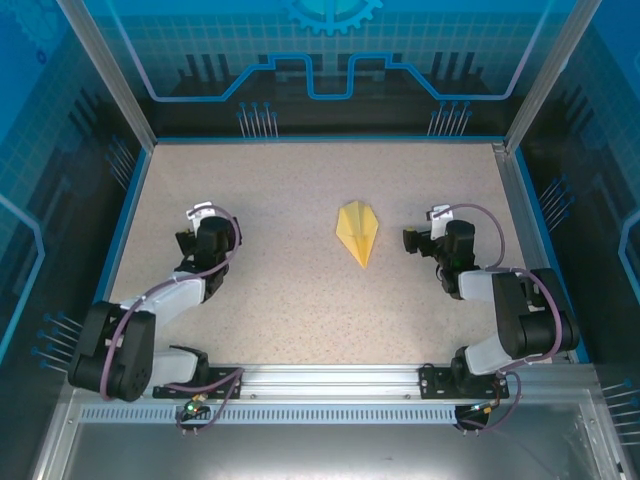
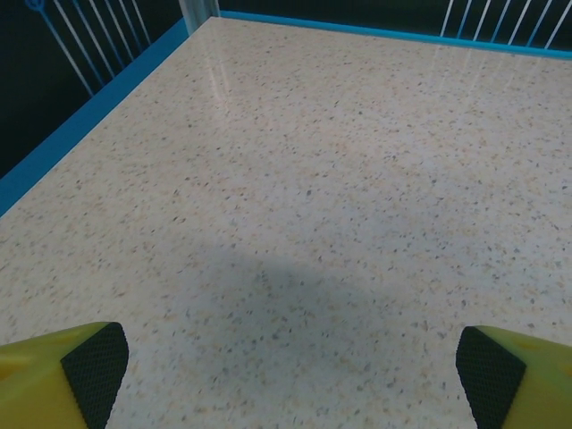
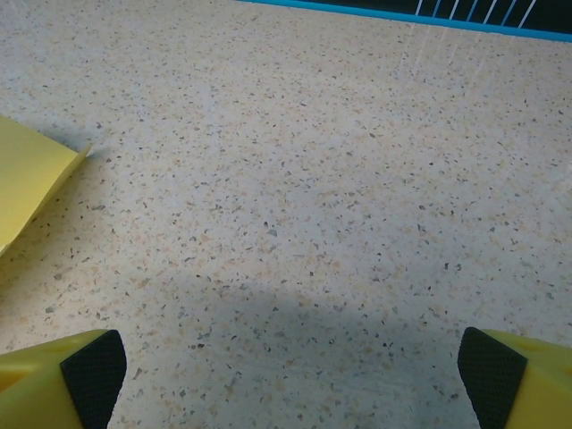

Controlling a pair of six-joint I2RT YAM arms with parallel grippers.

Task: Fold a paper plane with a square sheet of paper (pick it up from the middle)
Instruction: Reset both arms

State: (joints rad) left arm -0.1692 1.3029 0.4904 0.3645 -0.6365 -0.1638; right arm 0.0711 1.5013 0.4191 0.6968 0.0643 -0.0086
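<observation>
Finds plane flat on counter, near and to the left of right pincer, nose pointing opposite its reach, left pincer well farther off, both spread wide, empty.

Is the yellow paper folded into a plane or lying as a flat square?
Folded. The paper plane lies on the table as a narrow pointed dart with a centre crease, point toward the near edge.
</observation>
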